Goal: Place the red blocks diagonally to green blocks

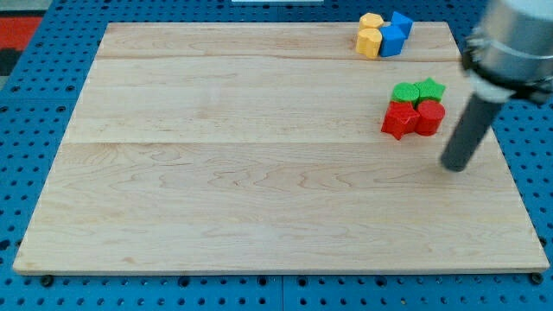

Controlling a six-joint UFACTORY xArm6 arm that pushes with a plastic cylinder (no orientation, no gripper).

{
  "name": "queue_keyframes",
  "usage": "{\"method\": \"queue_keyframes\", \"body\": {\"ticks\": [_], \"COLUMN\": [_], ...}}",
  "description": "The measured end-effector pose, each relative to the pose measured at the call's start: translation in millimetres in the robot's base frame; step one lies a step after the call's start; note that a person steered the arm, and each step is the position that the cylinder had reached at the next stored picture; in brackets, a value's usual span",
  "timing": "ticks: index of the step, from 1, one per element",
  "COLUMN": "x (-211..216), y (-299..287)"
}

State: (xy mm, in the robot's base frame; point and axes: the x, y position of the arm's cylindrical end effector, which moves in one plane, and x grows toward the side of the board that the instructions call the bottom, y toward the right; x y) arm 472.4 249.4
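Two green blocks sit side by side at the view's right: a green block (403,92) and a green star-shaped block (430,89). Directly below them, touching, are a red star-shaped block (398,120) and a red rounded block (429,117). My tip (454,166) is on the board below and to the right of the red rounded block, a short gap apart from it. The dark rod rises to the view's upper right.
Two yellow blocks (370,36) and two blue blocks (395,34) are clustered at the board's top right edge. The wooden board (259,173) lies on a blue pegboard surface.
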Motion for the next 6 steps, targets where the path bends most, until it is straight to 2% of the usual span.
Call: {"method": "queue_keyframes", "body": {"ticks": [1, 2, 4, 5, 6], "x": [-29, -57, -67, -67, -67], "y": [31, 8, -123, -152, -125]}}
